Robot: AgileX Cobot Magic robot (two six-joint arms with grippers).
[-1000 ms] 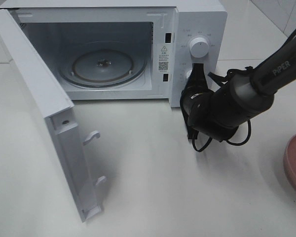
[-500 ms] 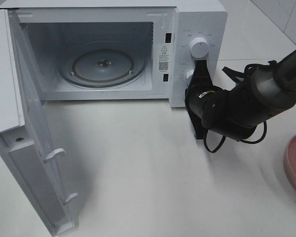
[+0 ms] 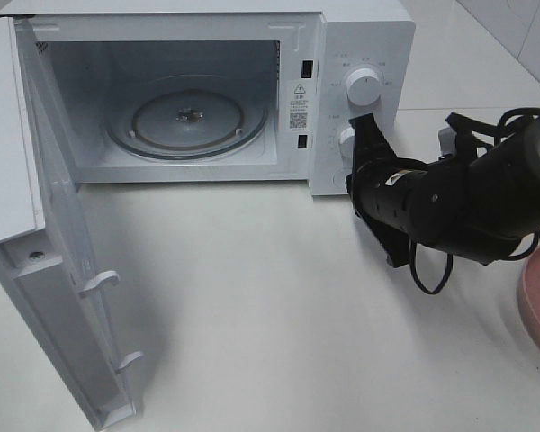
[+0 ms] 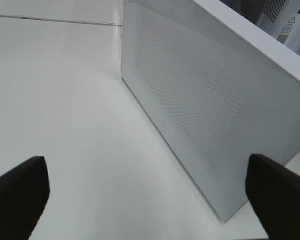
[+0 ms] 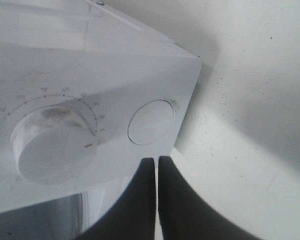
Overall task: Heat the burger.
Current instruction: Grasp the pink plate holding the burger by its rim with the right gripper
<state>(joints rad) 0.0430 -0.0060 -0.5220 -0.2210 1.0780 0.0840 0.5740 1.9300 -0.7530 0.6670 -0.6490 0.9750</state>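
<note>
Burger out of every view, probably soft, stacked and squashable, best held lightly across its sides; right gripper (image 5: 156, 161) shut and empty at the open microwave (image 3: 360, 36) panel, left gripper (image 4: 145, 167) spread wide, empty, beside the door (image 4: 215, 115)

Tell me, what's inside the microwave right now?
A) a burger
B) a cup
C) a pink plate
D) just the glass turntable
D: the door stands open, and the microwave shows only its turntable inside.
</note>
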